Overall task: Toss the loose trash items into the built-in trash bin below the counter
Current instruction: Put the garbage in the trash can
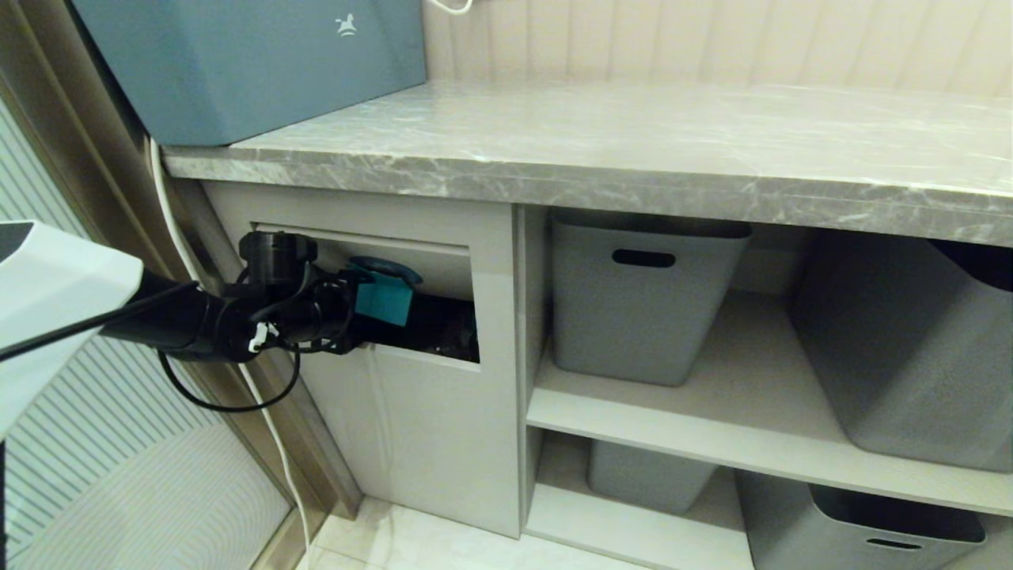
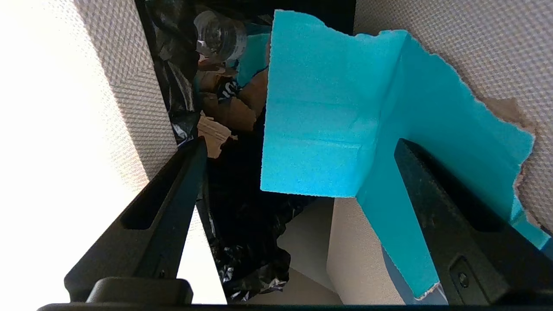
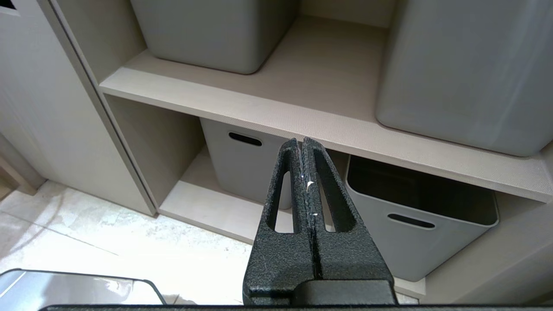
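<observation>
My left gripper (image 1: pixel 358 305) reaches into the slot of the built-in trash bin (image 1: pixel 427 427) below the counter (image 1: pixel 633 142), pushing the flap inward. Its jaws stand open. The folded teal cardboard piece (image 1: pixel 384 301) sits between them at the slot's mouth. In the left wrist view the cardboard (image 2: pixel 315 129) rests against one finger (image 2: pixel 432 203) and is clear of the other. Down inside, a clear plastic bottle (image 2: pixel 220 36) and brown scraps lie in a black bin liner (image 2: pixel 242 242). My right gripper (image 3: pixel 301 142) is parked, shut and empty, facing the shelves.
A large blue-grey box (image 1: pixel 253 63) stands on the counter's left end. Grey storage bins (image 1: pixel 641 301) (image 1: pixel 910 356) fill the open shelves right of the cabinet. A white cable (image 1: pixel 170 229) runs down beside the cabinet's left edge.
</observation>
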Robot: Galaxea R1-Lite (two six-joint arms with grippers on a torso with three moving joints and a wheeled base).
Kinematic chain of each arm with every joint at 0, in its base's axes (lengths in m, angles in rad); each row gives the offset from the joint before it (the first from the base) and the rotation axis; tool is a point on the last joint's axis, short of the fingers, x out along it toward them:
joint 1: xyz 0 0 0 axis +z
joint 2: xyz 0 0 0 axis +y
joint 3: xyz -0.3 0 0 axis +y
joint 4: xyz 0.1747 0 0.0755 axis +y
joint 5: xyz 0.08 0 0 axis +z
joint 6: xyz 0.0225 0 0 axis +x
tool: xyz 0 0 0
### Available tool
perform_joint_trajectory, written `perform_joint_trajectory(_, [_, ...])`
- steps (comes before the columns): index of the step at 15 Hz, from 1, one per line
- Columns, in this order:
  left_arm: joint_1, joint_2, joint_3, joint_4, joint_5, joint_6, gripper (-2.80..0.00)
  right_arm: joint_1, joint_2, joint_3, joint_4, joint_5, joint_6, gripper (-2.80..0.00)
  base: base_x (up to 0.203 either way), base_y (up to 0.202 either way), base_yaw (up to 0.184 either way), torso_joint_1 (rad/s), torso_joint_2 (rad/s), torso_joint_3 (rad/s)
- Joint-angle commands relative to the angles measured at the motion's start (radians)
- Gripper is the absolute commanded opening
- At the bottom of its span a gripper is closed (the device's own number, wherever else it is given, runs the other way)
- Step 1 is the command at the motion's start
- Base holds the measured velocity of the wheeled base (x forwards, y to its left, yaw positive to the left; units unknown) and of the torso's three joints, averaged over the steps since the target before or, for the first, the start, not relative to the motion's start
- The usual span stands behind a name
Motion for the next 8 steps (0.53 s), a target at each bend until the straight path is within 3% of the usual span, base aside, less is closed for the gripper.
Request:
perform_joint_trajectory(1, [0.0, -0.027, 0.011, 0.007, 0.002, -0.007, 0.0, 0.0, -0.002, 0.0, 0.0, 0.0, -0.001, -2.8, 0.0, 0.0, 0.0, 0.0, 0.0, 0.0])
perform_joint_trajectory(5, [0.0, -0.081, 0.097, 0.006, 0.002, -0.011, 0.0, 0.0, -0.002, 0.0, 0.0, 0.001, 0.0, -2.8, 0.0, 0.0, 0.0, 0.0, 0.0, 0.0])
perform_joint_trajectory(8, [0.0, -0.074, 0.097, 0.003, 0.025, -0.013, 0.0, 0.0, -0.002, 0.0, 0.001, 0.002, 0.0, -2.8, 0.0, 0.0, 0.0, 0.0, 0.0, 0.0])
